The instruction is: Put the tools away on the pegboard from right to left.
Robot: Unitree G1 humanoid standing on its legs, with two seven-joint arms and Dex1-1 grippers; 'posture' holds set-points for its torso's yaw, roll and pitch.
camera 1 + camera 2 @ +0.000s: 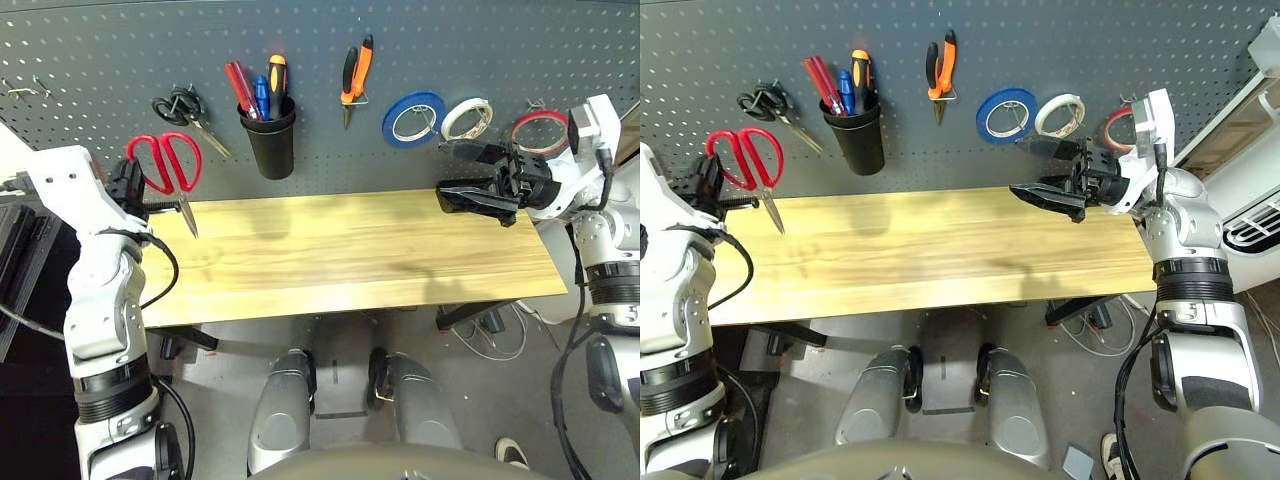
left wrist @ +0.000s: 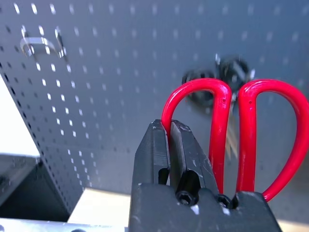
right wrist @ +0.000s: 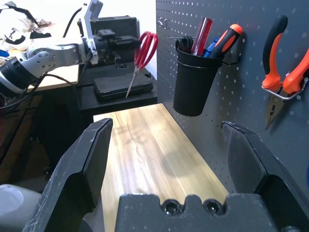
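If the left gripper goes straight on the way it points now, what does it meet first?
Probably the pegboard, beside the black-handled scissors. The left gripper holds the red-handled scissors, whose loops lead; depth is unclear.

Black-handled scissors (image 1: 180, 108), blue tape roll (image 1: 413, 118), white tape roll (image 1: 467, 118), wooden table (image 1: 350, 255).

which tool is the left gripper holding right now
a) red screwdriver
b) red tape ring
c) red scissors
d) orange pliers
c: the left gripper is shut on one loop of the red scissors, raised off the table in front of the pegboard, blades pointing down.
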